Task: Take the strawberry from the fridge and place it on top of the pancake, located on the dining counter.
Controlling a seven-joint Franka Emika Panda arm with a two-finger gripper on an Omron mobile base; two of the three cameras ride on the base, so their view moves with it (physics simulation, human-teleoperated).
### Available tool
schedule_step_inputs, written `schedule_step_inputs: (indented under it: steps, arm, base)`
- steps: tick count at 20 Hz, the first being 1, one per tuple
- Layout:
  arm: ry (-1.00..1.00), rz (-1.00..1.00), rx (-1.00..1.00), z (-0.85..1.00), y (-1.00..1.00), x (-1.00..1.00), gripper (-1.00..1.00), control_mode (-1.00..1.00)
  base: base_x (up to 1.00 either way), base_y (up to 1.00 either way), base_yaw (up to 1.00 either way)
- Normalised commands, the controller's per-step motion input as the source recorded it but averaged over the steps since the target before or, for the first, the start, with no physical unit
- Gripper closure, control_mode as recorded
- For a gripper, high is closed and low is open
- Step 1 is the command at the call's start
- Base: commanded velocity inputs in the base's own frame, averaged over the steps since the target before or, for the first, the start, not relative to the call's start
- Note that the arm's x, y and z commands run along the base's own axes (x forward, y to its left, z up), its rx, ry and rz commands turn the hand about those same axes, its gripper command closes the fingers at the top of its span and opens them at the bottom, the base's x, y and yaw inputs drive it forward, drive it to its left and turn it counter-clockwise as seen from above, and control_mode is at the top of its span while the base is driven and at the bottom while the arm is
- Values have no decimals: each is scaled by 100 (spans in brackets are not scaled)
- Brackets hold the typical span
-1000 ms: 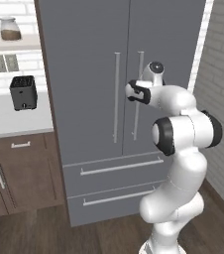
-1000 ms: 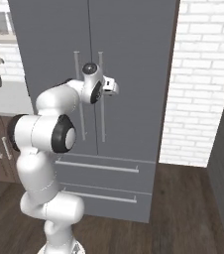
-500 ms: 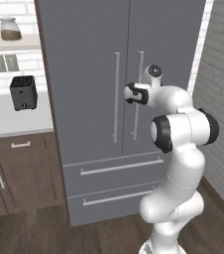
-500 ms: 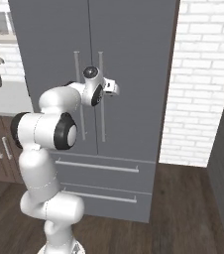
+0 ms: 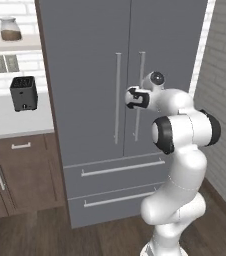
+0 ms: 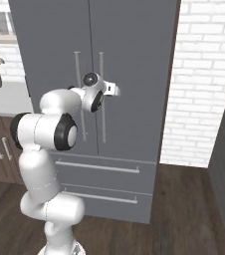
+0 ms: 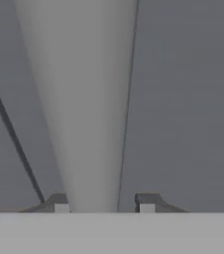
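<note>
The tool (image 7: 102,204) sits at the right-hand door handle (image 5: 140,95) of the fridge (image 5: 85,75), its two tips flanking the silver bar; the left tip touches the bar while a narrow gap shows at the right tip, so I cannot tell whether the grip is fully closed. The hold at mid-height probably serves to pull the door open. Just beside the tool runs the seam between the doors, then the left-hand handle (image 5: 117,97). Below are two drawers (image 5: 115,170). Far off to the tool's left, a black toaster (image 5: 24,93) stands on the white surface (image 5: 10,122). The strawberry presumably lies behind the closed doors.
</note>
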Motion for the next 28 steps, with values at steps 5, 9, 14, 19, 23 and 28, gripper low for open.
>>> schedule_step_inputs:
  steps: [5,9,14,19,23,28]
  arm:
    - [9,-3,6,1,-56,-61,100,-100]
    - [2,-2,8,7,-78,-100,100,-100]
    - [0,0,9,15,-95,-98,100,-100]
    - [0,0,10,38,-87,-72,-100,-100]
    - [0,-4,12,49,-90,-86,-100,-100]
    - [-10,-12,3,33,-48,-94,-100,-100]
  base:
    - [0,0,0]
    - [0,0,0]
    - [0,0,0]
    - [0,0,0]
    - [0,0,0]
    - [0,0,0]
